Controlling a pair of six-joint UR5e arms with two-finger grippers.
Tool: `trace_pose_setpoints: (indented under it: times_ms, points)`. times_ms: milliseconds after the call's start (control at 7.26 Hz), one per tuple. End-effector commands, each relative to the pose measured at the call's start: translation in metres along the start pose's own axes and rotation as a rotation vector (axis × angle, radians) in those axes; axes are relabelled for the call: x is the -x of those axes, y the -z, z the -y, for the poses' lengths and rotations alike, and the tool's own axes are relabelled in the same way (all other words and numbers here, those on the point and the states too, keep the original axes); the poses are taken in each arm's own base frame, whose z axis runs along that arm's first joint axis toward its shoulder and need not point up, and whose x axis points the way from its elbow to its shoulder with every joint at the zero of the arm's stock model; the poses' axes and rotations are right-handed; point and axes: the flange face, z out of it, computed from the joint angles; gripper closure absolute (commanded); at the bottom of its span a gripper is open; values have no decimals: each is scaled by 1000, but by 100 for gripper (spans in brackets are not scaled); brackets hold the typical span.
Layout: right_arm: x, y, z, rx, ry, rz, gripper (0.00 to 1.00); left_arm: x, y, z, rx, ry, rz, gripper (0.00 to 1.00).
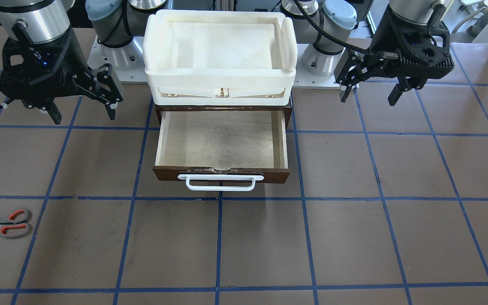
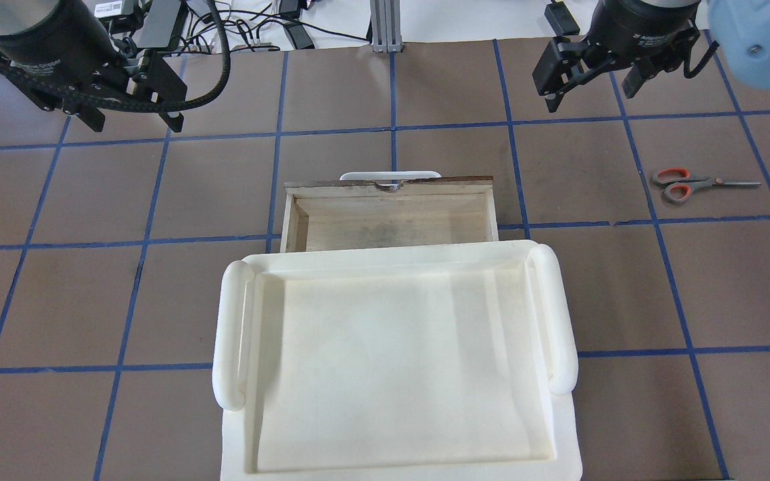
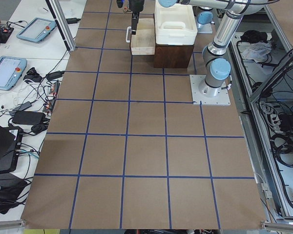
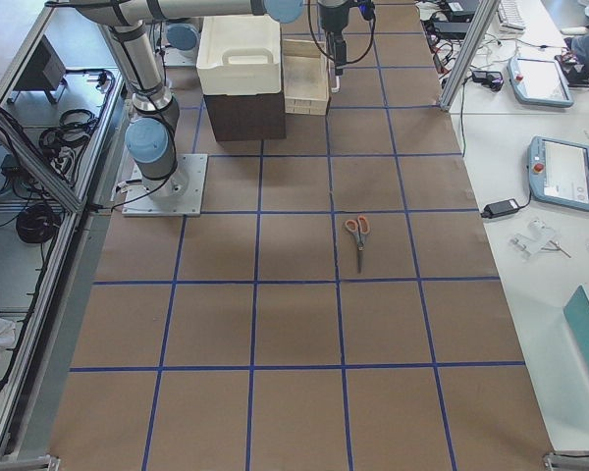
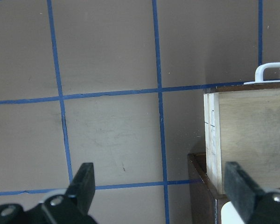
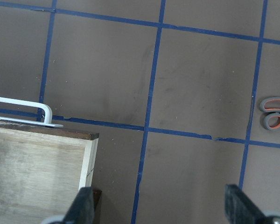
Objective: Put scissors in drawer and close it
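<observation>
The scissors, with grey handles lined orange-red, lie flat on the table far to my right, also in the overhead view and at the right wrist view's edge. The drawer stands pulled open and empty, with its white bar handle toward the operators' side. My right gripper hangs open and empty above the table between drawer and scissors; its wide-apart fingers show in its wrist view. My left gripper hangs open and empty on the drawer's other side.
A white plastic tray sits on top of the dark brown cabinet, overhanging the drawer's back. The brown table is marked with a blue tape grid. The arm bases stand behind the cabinet.
</observation>
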Motion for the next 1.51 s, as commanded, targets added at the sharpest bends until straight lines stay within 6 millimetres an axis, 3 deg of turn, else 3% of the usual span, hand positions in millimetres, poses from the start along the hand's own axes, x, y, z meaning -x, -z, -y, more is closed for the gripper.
trace_pose_setpoints:
  times_ms: [0,964,1102,1240,1377]
  points:
    - [1,0,0,1,0,3,0,0,0,0,-1,1,-2,0]
    - [0,-1,0,6,3,64,0,0,-4,0,-1,-1,-1,0]
    - [-8,-5,2,8,48,64,0,-1,-4,0,-1,-1,-1,0]
    - [-29,-5,4,-6,104,61,0,0,-6,0,2,-2,0,0]
    - [-73,-14,2,21,122,63,0,0,-6,0,4,-2,-1,0]
